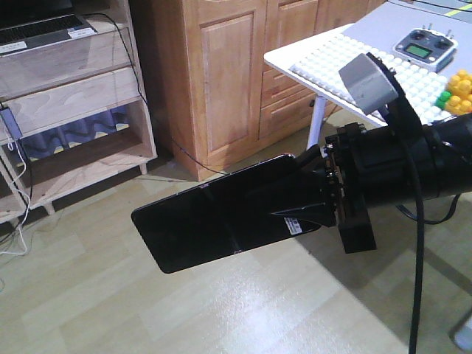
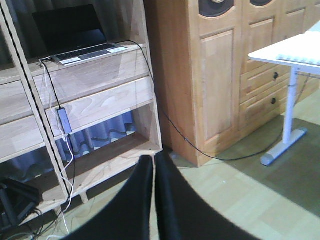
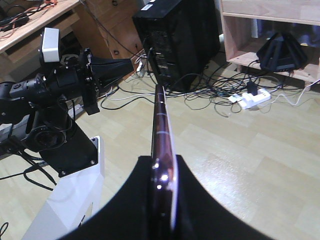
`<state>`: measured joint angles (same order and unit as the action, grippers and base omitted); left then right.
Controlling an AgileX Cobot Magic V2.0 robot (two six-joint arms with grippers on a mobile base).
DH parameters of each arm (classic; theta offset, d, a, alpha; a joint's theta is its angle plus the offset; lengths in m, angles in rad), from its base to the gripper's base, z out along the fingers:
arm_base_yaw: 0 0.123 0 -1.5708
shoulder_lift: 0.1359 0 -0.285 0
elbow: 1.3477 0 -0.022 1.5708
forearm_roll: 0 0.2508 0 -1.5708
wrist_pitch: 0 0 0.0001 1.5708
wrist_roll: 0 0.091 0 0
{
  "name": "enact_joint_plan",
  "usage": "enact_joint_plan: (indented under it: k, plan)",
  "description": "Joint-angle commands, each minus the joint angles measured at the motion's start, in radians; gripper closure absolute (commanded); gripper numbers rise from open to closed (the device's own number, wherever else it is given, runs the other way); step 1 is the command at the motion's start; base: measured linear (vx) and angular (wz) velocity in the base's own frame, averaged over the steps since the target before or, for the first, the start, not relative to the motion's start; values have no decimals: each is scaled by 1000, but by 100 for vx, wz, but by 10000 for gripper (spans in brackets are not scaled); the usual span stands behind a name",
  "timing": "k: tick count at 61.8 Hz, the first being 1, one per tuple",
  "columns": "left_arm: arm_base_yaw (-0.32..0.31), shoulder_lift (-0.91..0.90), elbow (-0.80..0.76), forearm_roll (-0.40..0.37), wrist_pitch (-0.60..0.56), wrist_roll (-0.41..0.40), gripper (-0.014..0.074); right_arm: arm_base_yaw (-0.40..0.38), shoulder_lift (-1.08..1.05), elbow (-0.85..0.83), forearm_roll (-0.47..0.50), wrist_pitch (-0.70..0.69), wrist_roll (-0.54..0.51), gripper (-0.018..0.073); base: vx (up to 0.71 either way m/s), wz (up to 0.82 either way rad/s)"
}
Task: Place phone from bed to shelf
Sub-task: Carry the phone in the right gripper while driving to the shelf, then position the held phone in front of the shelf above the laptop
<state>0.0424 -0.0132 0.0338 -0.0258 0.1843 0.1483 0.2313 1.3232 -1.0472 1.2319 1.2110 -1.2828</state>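
Observation:
The phone (image 1: 214, 221), a glossy black slab with a crease across its middle, hangs in the air over the wooden floor. My right gripper (image 1: 302, 210) is shut on its right end. In the right wrist view the phone (image 3: 161, 125) stands edge-on with a pinkish rim, clamped at my right gripper (image 3: 162, 167). The shelf (image 1: 74, 96) of pale planks stands at the upper left, well apart from the phone. My left gripper (image 2: 154, 161) is shut on nothing, with the shelf (image 2: 100, 100) ahead of it. The bed is out of view.
A grey laptop (image 1: 44, 29) sits on the shelf's top board, with cables hanging down its side. A wooden cabinet (image 1: 228, 81) stands right of the shelf. A white table (image 1: 332, 70) carries a remote controller (image 1: 422, 48). A black computer tower (image 3: 180, 40) and a power strip (image 3: 250, 97) stand on the floor.

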Motion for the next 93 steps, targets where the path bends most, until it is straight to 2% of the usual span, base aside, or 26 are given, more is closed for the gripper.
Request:
enact_joint_plan:
  k: [1, 93]
  plan:
    - [-4, -13, -21, -9, -72, -6, 595, -3, -29, -25, 92, 76, -8, 561, 40, 11]
    - [-4, -13, -21, -9, -72, -6, 595, -3, -29, -25, 92, 76, -8, 561, 40, 26]
